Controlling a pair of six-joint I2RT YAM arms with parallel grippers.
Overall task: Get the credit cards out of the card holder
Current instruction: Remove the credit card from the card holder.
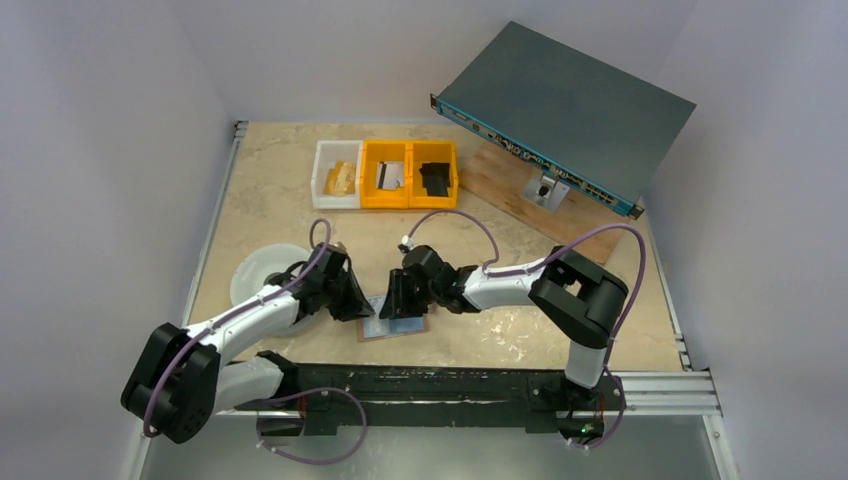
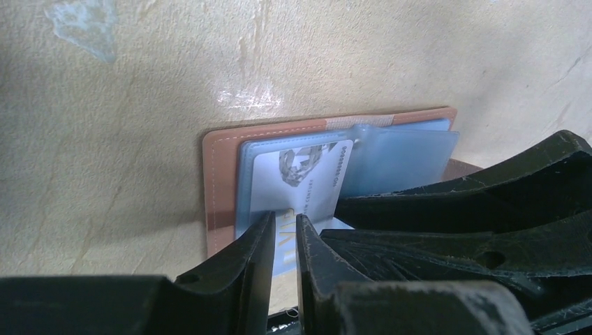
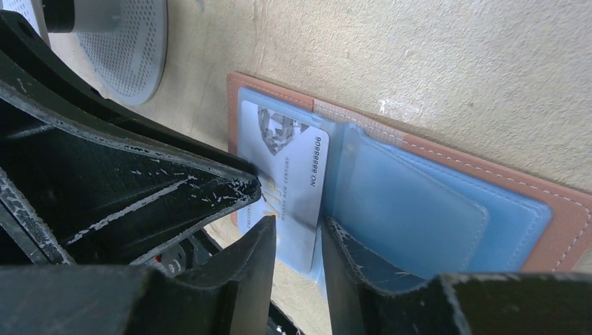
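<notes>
1. Top view: both arms reach inward over the card holder (image 1: 395, 328), which lies spread open on the table (image 1: 280, 200) just ahead of the arm bases. The left claw (image 1: 350, 300) and right claw (image 1: 400, 300) crowd it from either side, probably so that one can steady the holder while the other works a card loose.

2. Left wrist view: a pale credit card (image 2: 300, 188) sits in the clear pocket on one half of the holder, with its near end poking out of the pocket. The left claw (image 2: 283, 244) hovers over that end. Its jaws are narrowed to a slit through which the card's face shows. I see nothing pinched between them, so this looks like lining up for a grab.

3. Right wrist view: the right claw (image 3: 297, 244) stands partly open and straddles the card's near corner. One finger rests on the blue plastic sleeve (image 3: 412, 209) beside the card, likely to pin the flap flat. It grips nothing. The card remains mostly pocketed, so extraction is barely begun.
</notes>
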